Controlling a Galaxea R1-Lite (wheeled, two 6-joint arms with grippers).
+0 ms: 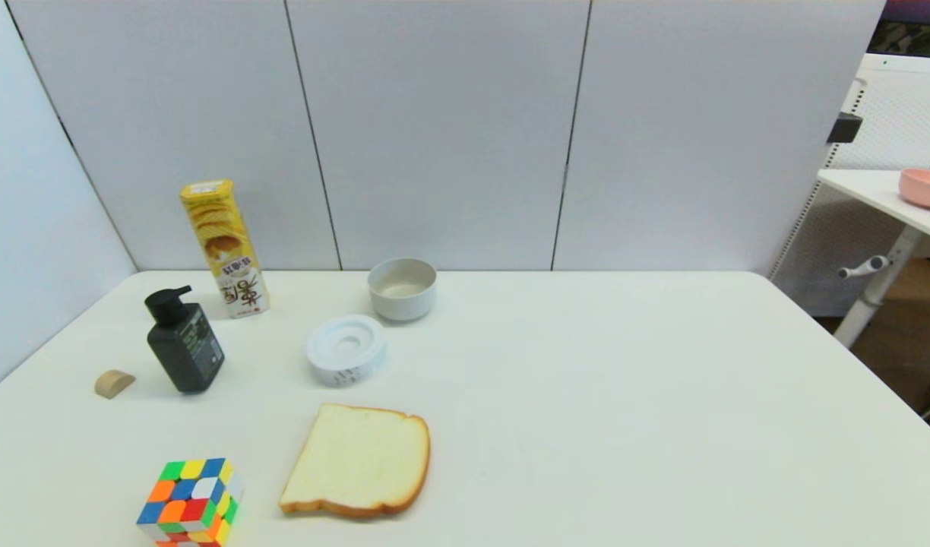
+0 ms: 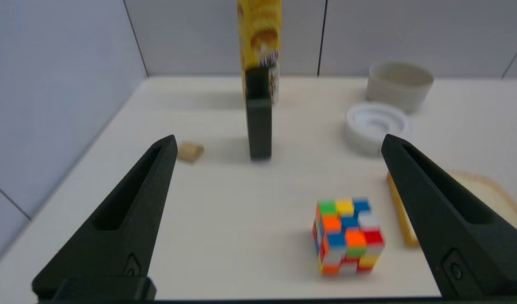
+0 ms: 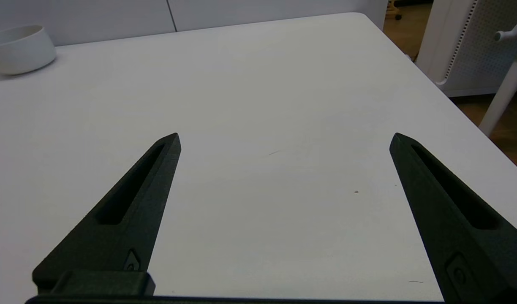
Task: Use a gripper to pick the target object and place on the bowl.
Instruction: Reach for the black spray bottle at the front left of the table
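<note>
Left gripper (image 2: 277,141) held low above the white table (image 1: 586,395), aimed toward the back wall, fingers (image 2: 127,207) spread wide and holding nothing, touching nothing. Directly ahead at 12 o'clock from it: dark pump bottle (image 2: 259,122), upright on the table, well apart from the fingertips. Behind the bottle, tall yellow chip box (image 2: 259,38). At 1 o'clock, flat white ring-shaped disc (image 2: 376,126), and beyond it the pale bowl (image 2: 400,84). Close by at 4 o'clock, colourful puzzle cube (image 2: 347,236); beside that, a bread slice (image 2: 491,198). At 10 o'clock, small tan block (image 2: 190,152).

Right gripper (image 3: 284,139) likewise low over bare table, fingers (image 3: 123,211) wide apart, empty.

From the head camera: neither arm visible; bottle (image 1: 184,339) standing at 9 o'clock on the table, bowl (image 1: 402,288) at 11 o'clock near the back edge, well apart from the bottle, with the disc (image 1: 346,349) between them. Pink bowl (image 1: 925,187) on a side table at 2 o'clock.
</note>
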